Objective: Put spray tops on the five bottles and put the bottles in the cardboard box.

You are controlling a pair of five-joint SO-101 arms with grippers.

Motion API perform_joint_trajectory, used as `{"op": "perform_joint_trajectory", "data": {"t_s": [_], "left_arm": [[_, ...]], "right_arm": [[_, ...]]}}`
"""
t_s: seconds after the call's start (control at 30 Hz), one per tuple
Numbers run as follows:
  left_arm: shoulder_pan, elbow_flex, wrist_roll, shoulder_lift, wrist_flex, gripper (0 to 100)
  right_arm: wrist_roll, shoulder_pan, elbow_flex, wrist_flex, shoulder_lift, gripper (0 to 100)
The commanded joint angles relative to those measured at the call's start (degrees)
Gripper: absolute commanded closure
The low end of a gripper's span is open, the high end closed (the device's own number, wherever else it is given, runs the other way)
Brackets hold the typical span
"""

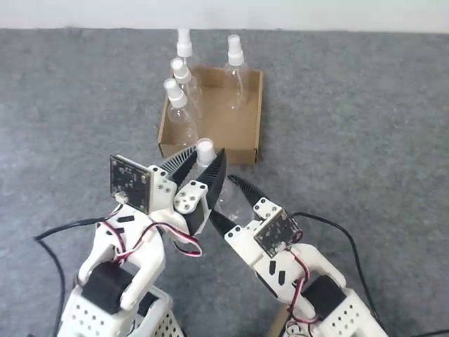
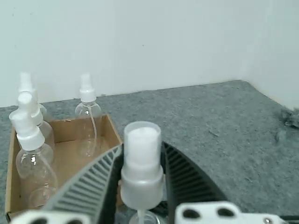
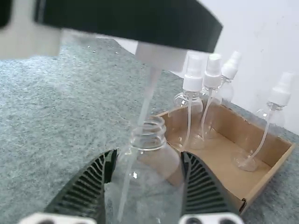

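Observation:
My left gripper is shut on a white spray top, held upright just in front of the cardboard box. Its thin dip tube runs down through the open neck of a clear bottle. The cap itself hangs a little above that neck. My right gripper is shut on the clear bottle's body, below and to the right of the left gripper. Several capped bottles stand inside the box.
Grey carpet covers the table around the box. Cables trail from both grippers toward the near edge. A pale wall rises behind the box.

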Motion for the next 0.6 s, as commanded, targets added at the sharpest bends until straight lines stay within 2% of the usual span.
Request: {"op": "perform_joint_trajectory", "data": {"t_s": [0.0,0.23,0.4,0.57], "left_arm": [[0.2,-0.8,-0.2,-0.7,0.4,82],[0.0,-1.6,-0.2,-0.8,0.6,83],[-0.4,-5.6,-0.3,-0.8,5.0,83],[-7.4,-8.5,-0.2,-0.8,5.6,83]], "right_arm": [[0.2,1.0,0.6,-0.4,-1.1,96.5],[0.2,1.0,0.6,-0.4,-1.1,96.5],[0.4,1.0,0.6,-0.4,-1.1,96.5],[0.4,1.0,0.6,-0.4,-1.1,96.5]]}}
